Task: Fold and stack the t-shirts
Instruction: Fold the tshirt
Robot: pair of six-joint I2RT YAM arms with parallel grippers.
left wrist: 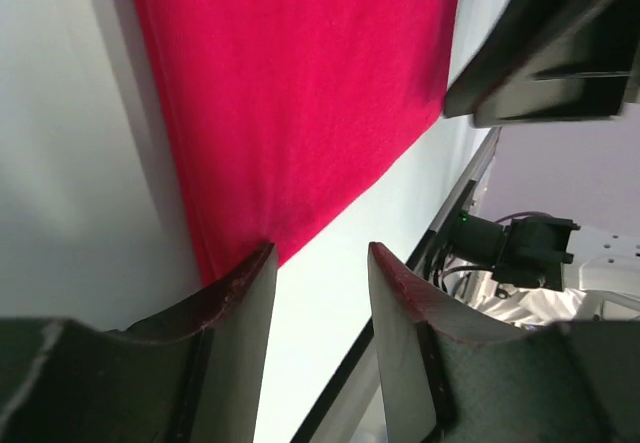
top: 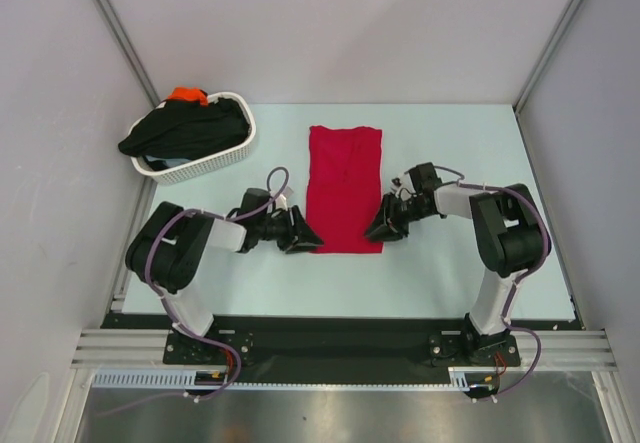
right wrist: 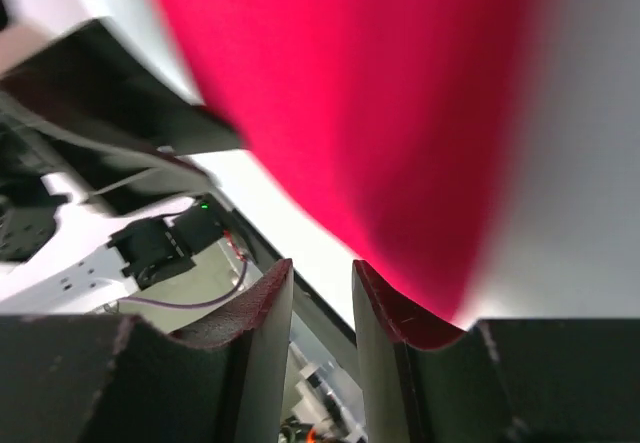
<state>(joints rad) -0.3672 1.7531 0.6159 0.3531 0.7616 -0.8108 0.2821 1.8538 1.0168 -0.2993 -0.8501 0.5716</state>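
Observation:
A crimson red t-shirt point(top: 343, 189) lies flat on the table, folded into a long narrow strip. My left gripper point(top: 309, 240) sits at its near left corner, jaws open, nothing between them; the red cloth point(left wrist: 300, 93) lies just past the fingertips in the left wrist view. My right gripper point(top: 377, 228) sits at the near right corner, jaws open and empty; the red cloth point(right wrist: 400, 103) fills the right wrist view beyond them. A black t-shirt point(top: 185, 131) and an orange one point(top: 187, 94) lie in the basket.
The white woven basket point(top: 215, 159) stands at the back left of the pale table point(top: 450, 273). Grey walls enclose the back and both sides. A black rail point(top: 330, 333) runs along the near edge by the arm bases.

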